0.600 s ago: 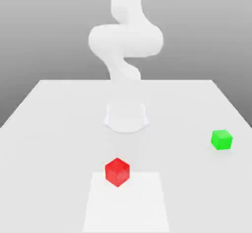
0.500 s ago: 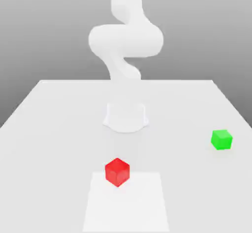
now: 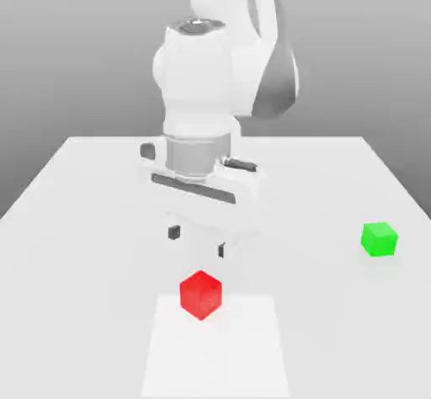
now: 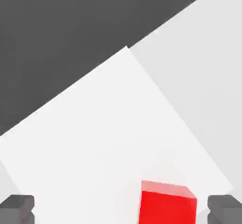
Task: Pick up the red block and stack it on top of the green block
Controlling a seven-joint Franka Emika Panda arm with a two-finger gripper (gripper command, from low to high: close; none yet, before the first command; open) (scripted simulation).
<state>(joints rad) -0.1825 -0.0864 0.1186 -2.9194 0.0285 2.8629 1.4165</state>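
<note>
The broad, pale grey desk (image 3: 76, 220) spreads flat under everything, and on it, at the near edge, lies a lighter white square patch (image 3: 244, 355). Over the desk rises the big white robot arm (image 3: 210, 77), bulky and glossy, its wrist pointing straight down. At its end hangs the pincer (image 3: 198, 242), white-bodied with two small dark fingertips (image 3: 174, 231), and it is spread wide, nothing between them, hovering above the desk. Take the small bright-red matte cube, the red block (image 3: 201, 295), as our landmark: it sits on the far edge of the white patch, flat on the surface, and the pincer hangs above and just behind it, apart from it. In the hand view the red block (image 4: 168, 204) shows between the two dark fingertips (image 4: 226, 208), lying closer to one of them than the other, untouched by either. The small bright-green matte cube, the green block (image 3: 379, 239), stands on the bare desk well apart from the red block, off toward the exterior view's right and a little farther back, clear of the arm and of the white patch.
</note>
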